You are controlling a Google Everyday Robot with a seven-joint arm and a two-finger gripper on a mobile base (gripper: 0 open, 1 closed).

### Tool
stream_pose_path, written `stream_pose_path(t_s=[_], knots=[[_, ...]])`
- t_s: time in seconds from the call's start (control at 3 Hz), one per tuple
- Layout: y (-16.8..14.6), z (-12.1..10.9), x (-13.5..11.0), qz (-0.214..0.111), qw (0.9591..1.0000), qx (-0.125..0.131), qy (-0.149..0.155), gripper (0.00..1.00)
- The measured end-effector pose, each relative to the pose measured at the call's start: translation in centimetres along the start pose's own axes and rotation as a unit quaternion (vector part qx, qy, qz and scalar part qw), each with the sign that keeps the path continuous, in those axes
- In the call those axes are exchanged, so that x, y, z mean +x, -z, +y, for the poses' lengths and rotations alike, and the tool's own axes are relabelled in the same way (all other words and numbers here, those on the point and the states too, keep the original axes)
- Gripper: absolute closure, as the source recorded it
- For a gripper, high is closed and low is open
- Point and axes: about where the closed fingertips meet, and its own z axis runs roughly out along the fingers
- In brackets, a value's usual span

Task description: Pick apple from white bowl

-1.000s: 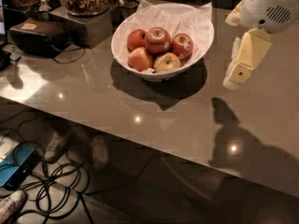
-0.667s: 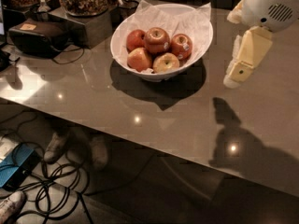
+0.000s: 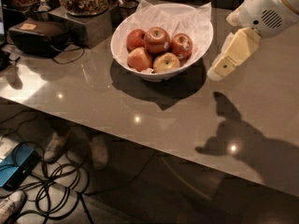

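Glossy red apple (image 3: 157, 39) with a yellowish stem dimple and short stem sat topmost in the pile, toward the back middle of the wide, round white bowl (image 3: 122, 36) lined with crinkled white paper. Four other apples lay round it: the red apple with a white sticker (image 3: 181, 46) touched its right side in the camera view, the yellow-green apple (image 3: 167, 62) lay in front, and two reddish ones sat left and front-left. Bowl stood on the glossy grey worktop (image 3: 140, 120). Cream-coloured plastic tool (image 3: 219, 71) hung outside the bowl, just beside its right rim and clear of the worktop, carrying nothing. The tool was spread wide. Key relation: target lay to the left of the tool in view and further back, beyond the rim and the sticker apple. Judgement: the approach would have to clear the rim, cross over the sticker apple and come down from above. Stem axis looked near upright, so a top-down grip seemed apt
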Motion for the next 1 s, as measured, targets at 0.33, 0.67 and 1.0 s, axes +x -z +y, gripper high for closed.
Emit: stream_pose_path(t_s=[0.33,0.67,1.0], knots=[[-0.77,-1.95,-2.32,-0.059,0.9979,-0.011,-0.022,0.00],[-0.68,-2.09,-2.66,-0.066,0.9975,-0.013,-0.022,0.00],[-1.30,-2.14,-2.71,-0.076,0.9968,0.006,-0.026,0.00]])
